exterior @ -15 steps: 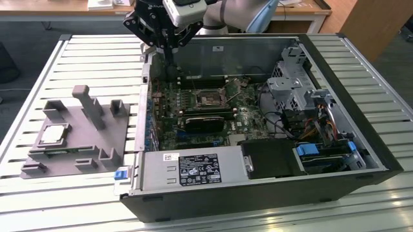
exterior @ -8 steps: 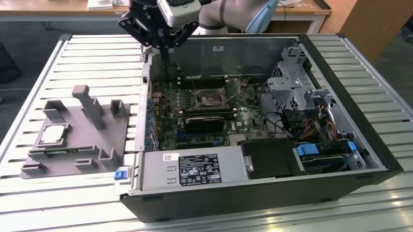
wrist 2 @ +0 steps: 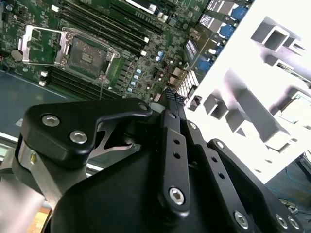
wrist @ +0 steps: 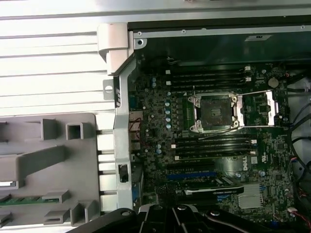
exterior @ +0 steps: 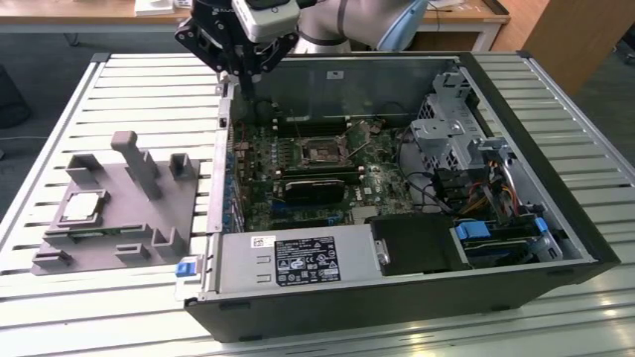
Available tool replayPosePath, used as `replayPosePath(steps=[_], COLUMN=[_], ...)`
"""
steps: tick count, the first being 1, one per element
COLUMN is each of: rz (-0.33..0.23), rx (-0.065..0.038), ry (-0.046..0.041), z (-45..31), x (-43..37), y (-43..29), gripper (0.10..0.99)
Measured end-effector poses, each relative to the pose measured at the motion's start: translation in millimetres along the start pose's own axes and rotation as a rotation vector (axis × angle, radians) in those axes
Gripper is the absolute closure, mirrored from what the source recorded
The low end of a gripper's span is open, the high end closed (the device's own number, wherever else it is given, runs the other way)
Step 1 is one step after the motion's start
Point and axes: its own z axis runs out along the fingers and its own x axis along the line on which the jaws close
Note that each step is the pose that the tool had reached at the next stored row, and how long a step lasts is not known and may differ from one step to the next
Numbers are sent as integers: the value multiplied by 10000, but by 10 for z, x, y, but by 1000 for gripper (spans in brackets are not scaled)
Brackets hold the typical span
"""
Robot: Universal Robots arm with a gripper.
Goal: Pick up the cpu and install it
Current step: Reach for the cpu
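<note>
The cpu (exterior: 83, 207), a small silvery square chip, lies flat in the grey plastic fixture (exterior: 149, 223) on the exterior view's left, beside the open computer case (exterior: 555, 223). My gripper (exterior: 243, 89) hangs high above the case's back corner on that same side, well away from the cpu. Its fingers (wrist 2: 171, 104) meet at the tips with nothing between them. The dark motherboard socket (exterior: 325, 154) (wrist 2: 86, 54) (wrist: 215, 111) is bare, and its metal frame (wrist: 260, 109) is swung open.
The case lies on a slatted metal table (exterior: 119, 97). Inside are a power supply (exterior: 297, 260), a drive cage (exterior: 456, 126), cables (exterior: 476, 193) and memory slots (wrist: 209, 77). The fixture has upright posts (exterior: 134, 160). A wooden desk (exterior: 70, 15) stands behind.
</note>
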Motion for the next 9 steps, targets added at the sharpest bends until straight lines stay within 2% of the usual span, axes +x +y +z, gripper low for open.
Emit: replayPosePath(steps=[9], rz=[1], rx=[1], ry=[16], z=[3], x=[66], y=[-5], gripper=[980])
